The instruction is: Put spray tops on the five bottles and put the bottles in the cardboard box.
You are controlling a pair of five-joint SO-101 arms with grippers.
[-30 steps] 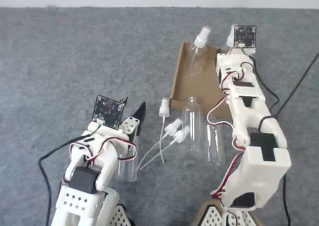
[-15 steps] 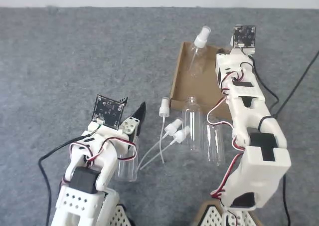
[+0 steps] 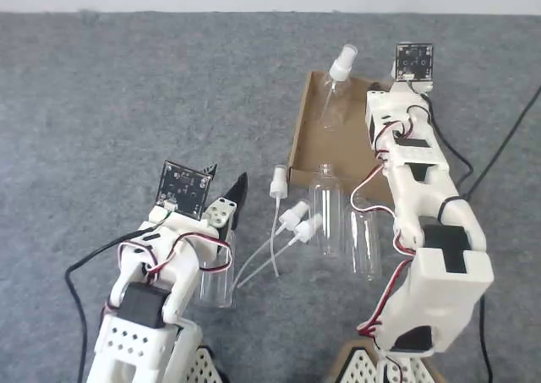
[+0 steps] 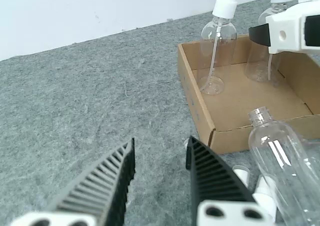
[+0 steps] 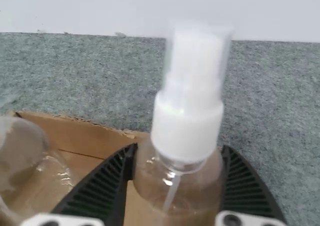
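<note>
**Left arm** [image 3: 161, 273], near edge of table [image 3: 127, 87]: folded low, wrist pointing away from its base. Left end effector [image 4: 160, 145] is apart, holds nothing and hangs over bare table, short of the box. A clear bottle [image 3: 218, 286] lies partly hidden just beside this arm.

**Centre, between the arms:** three loose spray tops [image 3: 296, 216] lie with their dip tubes trailing back toward the near edge. One lies close to the box's near corner. Just beside them are two open bottles [image 3: 328, 212], without tops, the nearer one close against the right arm. They lie on their sides.

**Right arm** [image 3: 423, 197]: stretched out nearly straight over the near wall of the box [image 3: 297, 138], wrist above its far right part. Right end effector [image 5: 178, 151] is opening and holds nothing, with a topped bottle [image 5: 177, 181] just in front of its fingers. This bottle stands upright inside the box.

**Far left of box:** a second topped bottle [image 3: 331, 100] stands upright inside, apart from the first one.
</note>
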